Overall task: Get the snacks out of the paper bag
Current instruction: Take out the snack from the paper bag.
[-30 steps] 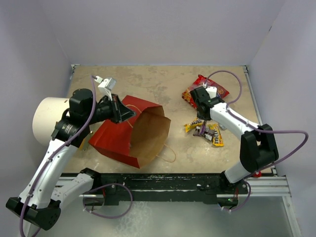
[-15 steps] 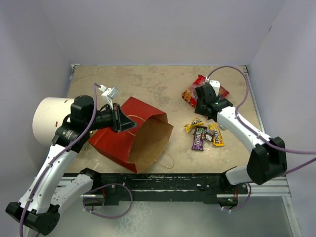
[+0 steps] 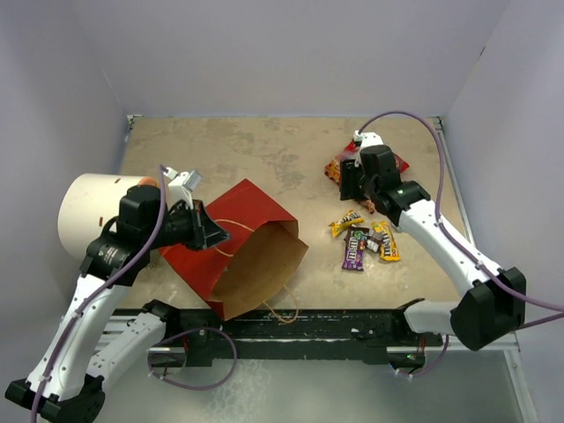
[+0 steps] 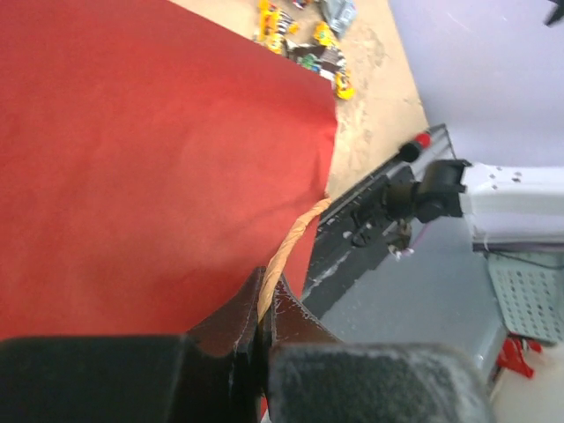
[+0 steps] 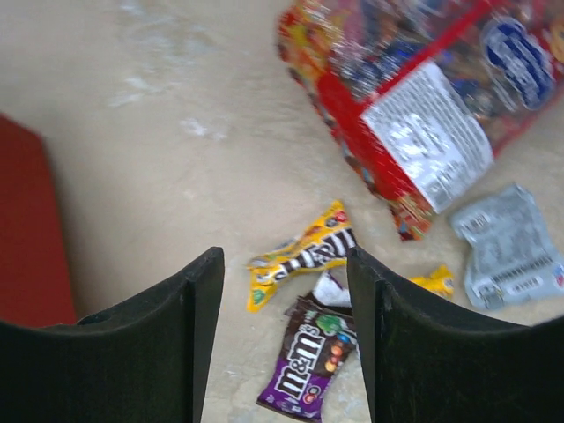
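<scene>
The red paper bag (image 3: 231, 231) lies tilted at centre left, its brown kraft mouth (image 3: 256, 273) facing the near edge; no snack shows inside. My left gripper (image 3: 215, 235) is shut on the bag's tan string handle (image 4: 295, 236), against the red wall (image 4: 132, 159). My right gripper (image 3: 351, 187) is open and empty, hovering above the table. Below it lie a yellow candy pack (image 5: 304, 254), a purple candy pack (image 5: 310, 366), a silver packet (image 5: 509, 242) and a red glossy snack bag (image 5: 414, 97). From above, the candy packs (image 3: 366, 240) lie right of the bag and the red snack bag lies farther back.
A large white-and-orange cylinder (image 3: 91, 213) stands at the left edge beside my left arm. Grey walls close the table on three sides. A black rail (image 3: 308, 322) runs along the near edge, just in front of the bag's mouth.
My left gripper has pulled the bag by its handle toward the near left, and the mouth has swung toward the front rail. My right arm has risen, gripper staying over the snacks.
</scene>
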You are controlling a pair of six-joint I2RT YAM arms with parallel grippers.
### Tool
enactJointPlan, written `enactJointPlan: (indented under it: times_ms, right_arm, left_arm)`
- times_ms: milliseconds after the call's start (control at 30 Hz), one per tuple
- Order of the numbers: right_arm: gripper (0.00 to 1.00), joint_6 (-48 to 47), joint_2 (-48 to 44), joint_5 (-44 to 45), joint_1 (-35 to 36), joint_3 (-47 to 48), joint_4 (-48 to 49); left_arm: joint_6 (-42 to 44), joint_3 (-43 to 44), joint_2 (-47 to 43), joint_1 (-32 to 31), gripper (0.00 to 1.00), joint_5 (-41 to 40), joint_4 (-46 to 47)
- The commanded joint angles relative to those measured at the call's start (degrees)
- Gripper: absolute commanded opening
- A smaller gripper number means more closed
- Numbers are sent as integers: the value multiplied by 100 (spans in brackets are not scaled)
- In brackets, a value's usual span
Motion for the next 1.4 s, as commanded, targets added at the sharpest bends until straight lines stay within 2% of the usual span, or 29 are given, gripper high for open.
enactJointPlan:
  times_ms: [0,133,267,400,500,600,733,900,1100,1267,1367]
  right_arm:
    - [61,-796,-623,-1663,152,-221,952]
    - [63,-1548,-1399,-2807,529,-893,1850]
    - [63,-3057,-2111,-3901,1235,-1452,2159]
    - [61,-3688,-2483,-4629,1655,-1830,2364]
    - [58,-4046,-2632,-4886,2130,-2092,2681]
    - [56,-4110,-2575,-4589,2837,-2317,3233]
    - [53,-4230,-1945,-3984,3779,-2351,3953]
    - [52,-4883,-570,-3537,4737,-1958,4383]
    - [51,-5184,1002,-3294,4885,-1422,5124]
    - [53,-5207,1944,-2628,4922,-1193,5957]
    - [53,-5320,2393,-2760,4925,-947,5989]
  left_arm:
    - [134,389,-330,-11,0,-1144,-433]
    - [53,354,-598,-16,0,-1610,-595]
    - [55,276,-715,-11,0,-1725,-697]
    - [111,273,-739,-11,0,-1845,-713]
    - [121,301,-716,-17,0,-1902,-611]
    - [115,393,-590,-5,0,-1895,-493]
    - [138,606,-385,-11,0,-1947,-475]
    - [157,847,-215,-10,0,-2034,-476]
    - [174,1084,-108,-4,0,-2070,-748]
    - [205,1280,-30,-11,0,-2148,-922]
    - [222,1436,89,-7,0,-2156,-1020]
